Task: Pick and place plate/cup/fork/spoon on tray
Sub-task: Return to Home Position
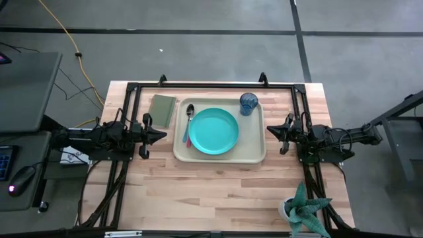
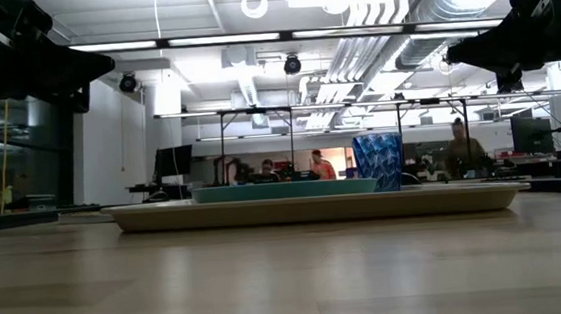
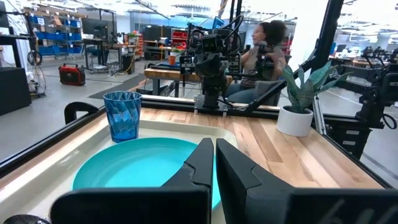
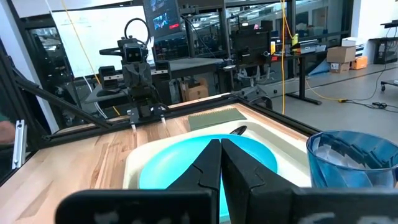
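Observation:
The cream tray (image 1: pixel 254 153) lies at the table's middle. The teal plate (image 1: pixel 214 131) rests flat in it. The dark-blue cup (image 1: pixel 248 103) stands upright in the tray's far right corner. The spoon (image 1: pixel 189 119) and the pink-handled fork (image 1: pixel 188 140) lie side by side in the tray, left of the plate. My left gripper (image 1: pixel 162 136) is shut and empty, just left of the tray. My right gripper (image 1: pixel 269 131) is shut and empty, just right of the tray. The plate (image 3: pixel 134 165) and cup (image 3: pixel 122 116) also show in the left wrist view.
An olive-green flat rectangle (image 1: pixel 162 109) lies left of the tray's far end. A potted plant (image 1: pixel 305 210) stands at the near right corner. A black frame (image 1: pixel 211 86) runs along the table's far edge. People sit in the room beyond the table.

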